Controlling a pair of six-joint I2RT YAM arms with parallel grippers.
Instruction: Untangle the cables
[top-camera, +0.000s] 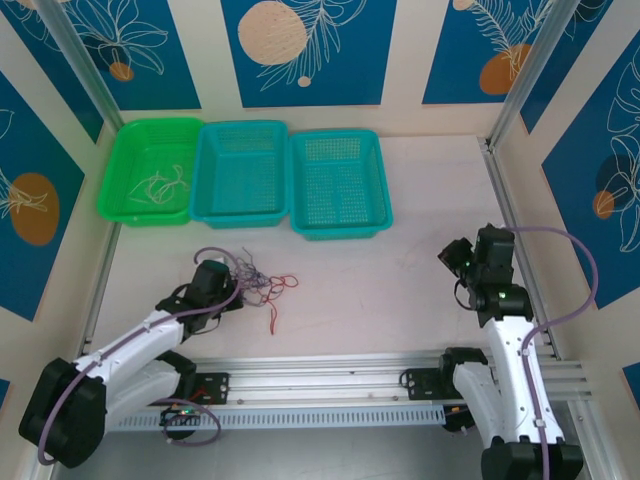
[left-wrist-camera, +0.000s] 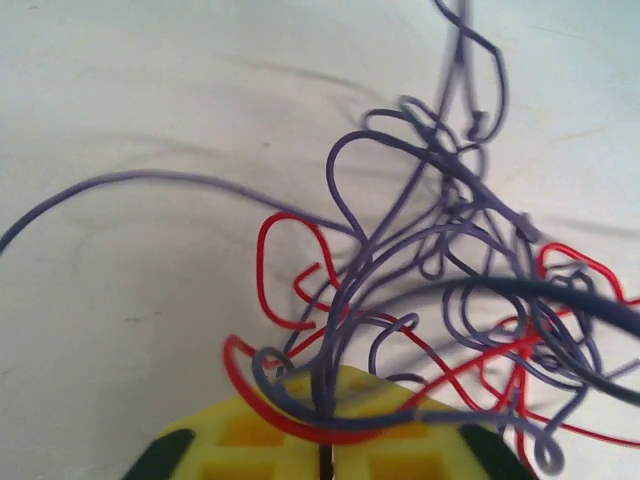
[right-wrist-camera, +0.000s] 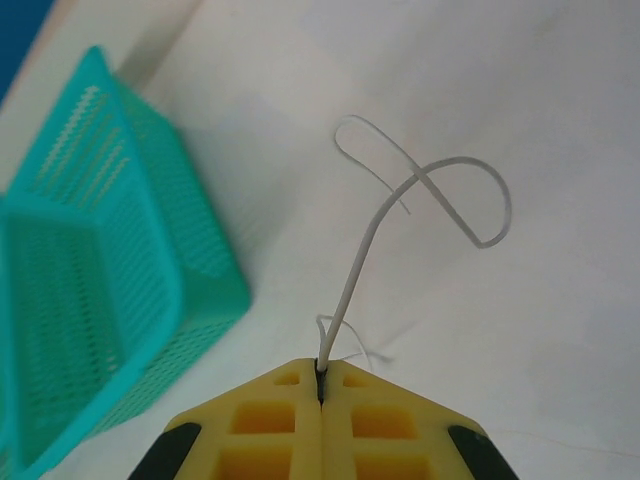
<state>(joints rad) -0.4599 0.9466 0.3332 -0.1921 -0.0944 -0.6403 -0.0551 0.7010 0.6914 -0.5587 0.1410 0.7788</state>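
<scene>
Left gripper (left-wrist-camera: 326, 440) is closest in its wrist view: yellow fingers nearly together with a thin slit between, clenched on strands at the near edge of the tangle (left-wrist-camera: 440, 260). Purple cables (left-wrist-camera: 345, 180) run down into the seam. A red cable (left-wrist-camera: 280, 270) curves across the fingertips (touching them; whether it is pinched I can't tell). The tangle is purple and red loops knotted through each other on the white table (left-wrist-camera: 120, 100), with one purple end trailing off left. From the top view it lies left of centre, nearer than the baskets and apart from them, and one red end straggles toward the near edge.

Right gripper (right-wrist-camera: 321, 375) is clamped on a white cable (right-wrist-camera: 372, 235), pinched right at the seam. The cable rises from the tips and curls into one open loop that crosses itself, held up over the table. A short tail pokes out beside the tips. A teal basket (right-wrist-camera: 100, 260) sits at the left of that view. In the top view this gripper is raised at the right side, well apart from the tangle.

Three baskets stand side by side at the far edge. The green basket (top-camera: 118, 175) at left holds cream cables (top-camera: 160, 185) (loose, thin). A second teal basket (top-camera: 243, 127) is in the middle, and the first is at the right.
</scene>
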